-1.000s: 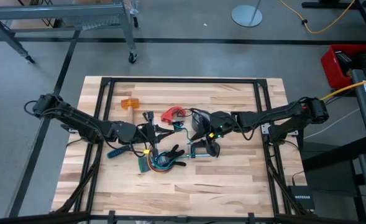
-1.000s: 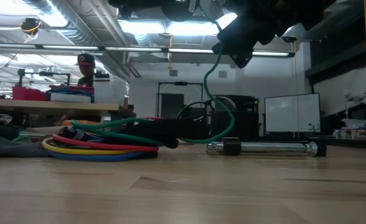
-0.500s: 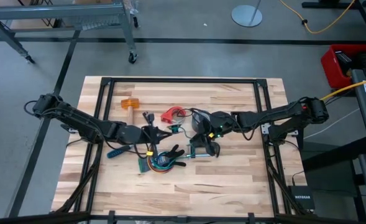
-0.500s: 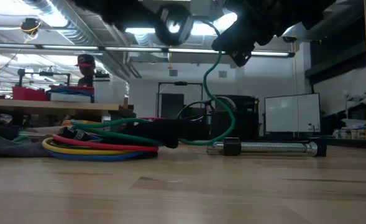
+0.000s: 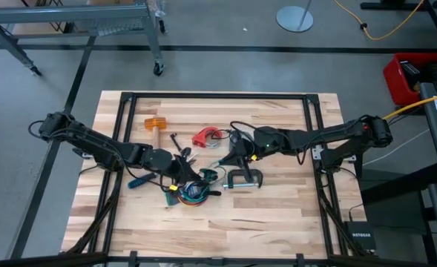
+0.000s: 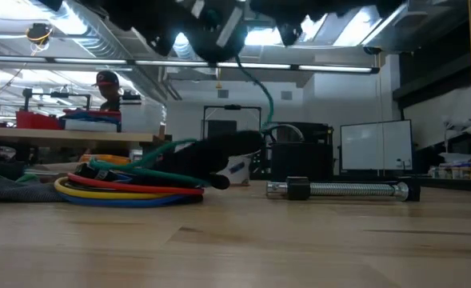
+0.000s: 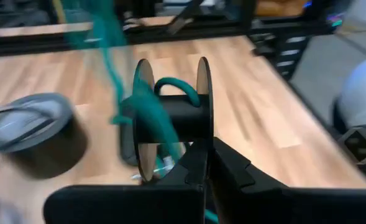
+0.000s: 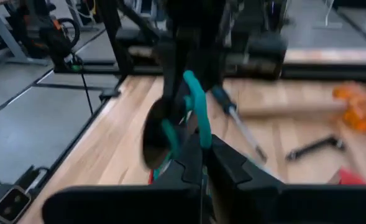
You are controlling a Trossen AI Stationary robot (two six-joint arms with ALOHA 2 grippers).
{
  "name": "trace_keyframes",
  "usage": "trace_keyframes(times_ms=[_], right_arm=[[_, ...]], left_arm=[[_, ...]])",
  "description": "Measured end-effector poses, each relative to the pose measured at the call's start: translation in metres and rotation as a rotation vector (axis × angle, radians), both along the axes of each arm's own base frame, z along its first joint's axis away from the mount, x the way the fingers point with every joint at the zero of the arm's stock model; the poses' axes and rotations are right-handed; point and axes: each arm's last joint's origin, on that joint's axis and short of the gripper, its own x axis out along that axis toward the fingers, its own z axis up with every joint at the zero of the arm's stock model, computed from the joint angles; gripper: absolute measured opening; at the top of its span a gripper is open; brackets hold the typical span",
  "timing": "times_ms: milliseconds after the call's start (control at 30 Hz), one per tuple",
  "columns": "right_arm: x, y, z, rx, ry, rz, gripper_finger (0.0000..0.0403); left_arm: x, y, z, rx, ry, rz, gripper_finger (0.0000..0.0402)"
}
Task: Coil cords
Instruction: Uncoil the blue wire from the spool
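Left arm: enters from the table's left edge, stretched low toward the centre, wrist angled toward the near side. Left gripper (image 5: 187, 172): fingers (image 7: 195, 163) pressed together, no gap showing in the left wrist view.

Right arm: enters from the right edge, reaching leftward across the table's middle. Right gripper (image 5: 231, 153): fingers (image 8: 192, 163) drawn together, tips pointing toward the left gripper, just beside it.

Counting on my desk (image 5: 277, 215): one coloured cord bundle (image 5: 191, 194), one black spool (image 7: 170, 118), one red piece (image 5: 205, 136), one orange mallet (image 5: 153, 124), one clamp (image 5: 242, 180).
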Motion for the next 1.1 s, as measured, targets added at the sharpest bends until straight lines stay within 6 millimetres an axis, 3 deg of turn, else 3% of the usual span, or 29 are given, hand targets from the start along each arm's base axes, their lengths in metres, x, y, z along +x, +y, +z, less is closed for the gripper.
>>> trace_keyframes(times_ms=[267,600,733,967,1100], right_arm=[[0.004,0.000,0.020,-0.047,-0.046,0.013,0.0007],[-0.007,-0.004,-0.006,-0.122,0.261,-0.123,0.0008],[-0.012,-0.004,-0.014,-0.099,0.365,-0.126,0.0009],[-0.021,-0.004,-0.024,-0.097,0.496,-0.126,0.0009],[-0.025,-0.005,-0.028,-0.104,0.562,-0.124,0.0008]], left_arm=[[0.003,-0.004,0.010,-0.051,-0.099,-0.115,0.0000],[0.004,-0.015,0.036,0.033,-0.408,-0.191,0.0000],[0.004,-0.013,0.040,0.104,-0.458,-0.087,0.0000],[0.005,-0.003,0.040,0.187,-0.430,0.258,0.0000],[0.004,0.000,0.037,0.231,-0.387,0.329,0.0000]])
